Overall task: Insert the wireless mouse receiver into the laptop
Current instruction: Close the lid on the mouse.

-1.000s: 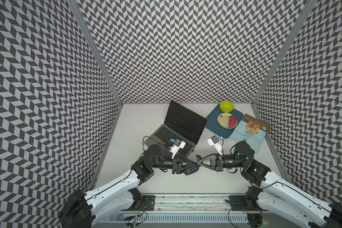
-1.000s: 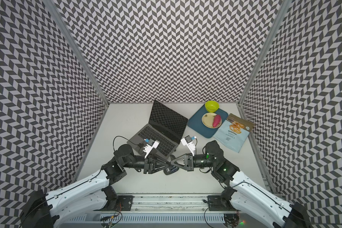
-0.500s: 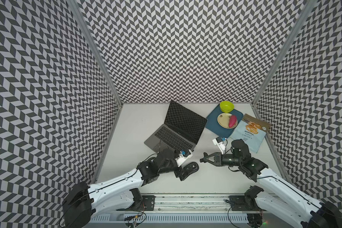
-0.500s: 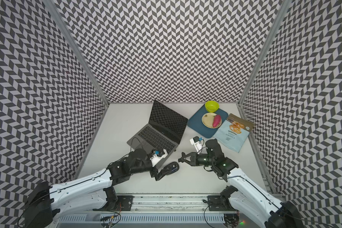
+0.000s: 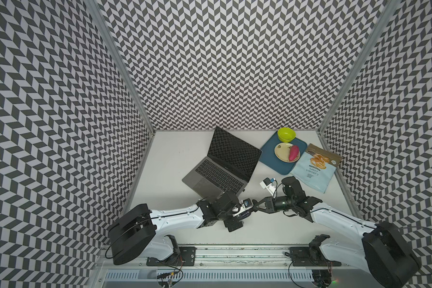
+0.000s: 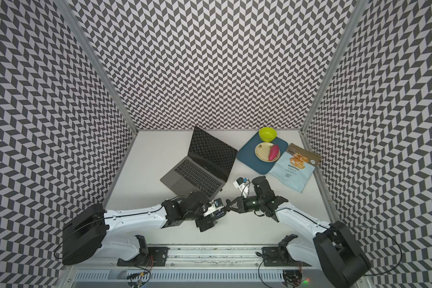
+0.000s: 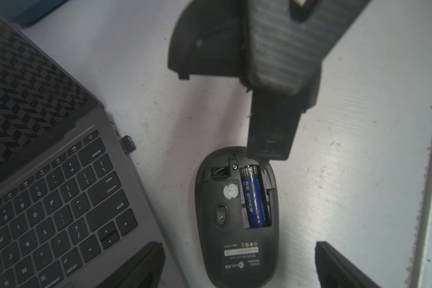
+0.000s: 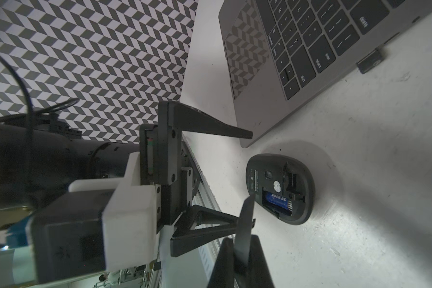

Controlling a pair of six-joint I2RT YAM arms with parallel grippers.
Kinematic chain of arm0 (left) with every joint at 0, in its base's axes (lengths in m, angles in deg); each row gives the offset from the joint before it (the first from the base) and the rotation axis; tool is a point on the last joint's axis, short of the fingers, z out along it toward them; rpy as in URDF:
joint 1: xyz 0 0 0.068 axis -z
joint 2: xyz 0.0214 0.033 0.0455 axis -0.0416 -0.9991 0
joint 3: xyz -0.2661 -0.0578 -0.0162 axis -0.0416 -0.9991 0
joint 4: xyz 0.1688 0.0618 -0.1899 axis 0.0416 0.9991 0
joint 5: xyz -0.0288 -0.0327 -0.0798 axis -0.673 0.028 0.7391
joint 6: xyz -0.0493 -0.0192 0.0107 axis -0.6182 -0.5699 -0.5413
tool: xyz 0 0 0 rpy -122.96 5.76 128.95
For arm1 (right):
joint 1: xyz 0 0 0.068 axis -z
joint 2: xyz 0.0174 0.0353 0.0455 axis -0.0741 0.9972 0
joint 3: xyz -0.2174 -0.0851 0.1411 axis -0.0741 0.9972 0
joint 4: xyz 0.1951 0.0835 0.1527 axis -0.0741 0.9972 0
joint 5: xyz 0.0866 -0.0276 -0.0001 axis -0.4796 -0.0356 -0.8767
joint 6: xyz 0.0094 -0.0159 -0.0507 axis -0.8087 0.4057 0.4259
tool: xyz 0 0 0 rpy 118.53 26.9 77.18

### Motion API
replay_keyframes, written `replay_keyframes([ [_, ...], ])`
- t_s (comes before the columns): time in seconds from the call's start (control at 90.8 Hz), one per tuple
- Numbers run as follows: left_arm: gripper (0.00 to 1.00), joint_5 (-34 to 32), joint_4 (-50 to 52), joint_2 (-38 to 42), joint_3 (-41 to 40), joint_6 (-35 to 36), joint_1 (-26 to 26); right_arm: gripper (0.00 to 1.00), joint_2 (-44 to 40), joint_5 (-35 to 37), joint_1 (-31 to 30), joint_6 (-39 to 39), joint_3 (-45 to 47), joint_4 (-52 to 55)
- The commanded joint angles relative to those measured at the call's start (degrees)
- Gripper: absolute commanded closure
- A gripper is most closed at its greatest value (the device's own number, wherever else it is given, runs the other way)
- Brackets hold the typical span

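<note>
Furthest left is the laptop [image 7: 60, 199], open with its lid up. The wireless mouse receiver [image 7: 127, 147] sits tight against its side edge near the power-key corner, with only a short dark cap showing. It looks seated in a port, though I cannot tell how deep it sits. I judge it feather-light and rigid, with a smooth plastic cap so small that my pads would cover it whole. The place to take it is squarely across the two flat faces of that cap, since a skewed pinch would likely let it twist or squirt out. Any push should run straight along the port, because levering on so short a plug could strain the socket. The slim laptop may also slide on the smooth table [image 7: 347, 174] unless braced. Next to the right, my left pincer [image 7: 237, 264] hangs spread wide over the mouse [image 7: 235, 224], holding nothing. The mouse lies on its back near the laptop's edge but clear of it. Its compartment is uncovered, with a blue battery [image 7: 256, 197] inside and the small slot [image 7: 218, 172] beside that looking vacant. Rightmost, my right pincer [image 8: 241, 256] is pinched shut on the mouse cover [image 7: 205, 42], a thin curved black shell held above the table just beyond the mouse's compartment end.
</note>
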Motion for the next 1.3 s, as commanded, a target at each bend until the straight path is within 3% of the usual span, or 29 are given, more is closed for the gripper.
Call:
replay_keyframes([
  [0.0,0.00,-0.20,0.64,-2.66,2.02,2.45,0.24,0.98,1.89,-2.18,-0.02,2.86,0.43,-4.91],
  [0.176,0.04,-0.30,1.45,-6.48,3.94,2.65,0.03,0.98,5.37,-2.65,-0.39,4.01,0.43,-6.63],
  [0.771,0.41,1.03,2.85,-10.59,6.10,2.85,-1.16,0.99,13.81,-2.41,-2.12,2.50,1.05,-15.81],
  [1.157,0.46,1.14,2.93,-10.79,6.29,2.88,-1.25,0.99,15.66,-0.16,-2.27,0.09,3.77,-18.18],
  [1.289,0.47,1.16,2.85,-10.59,6.24,2.87,-1.25,0.93,15.71,0.78,-2.40,-0.05,4.00,-17.57],
])
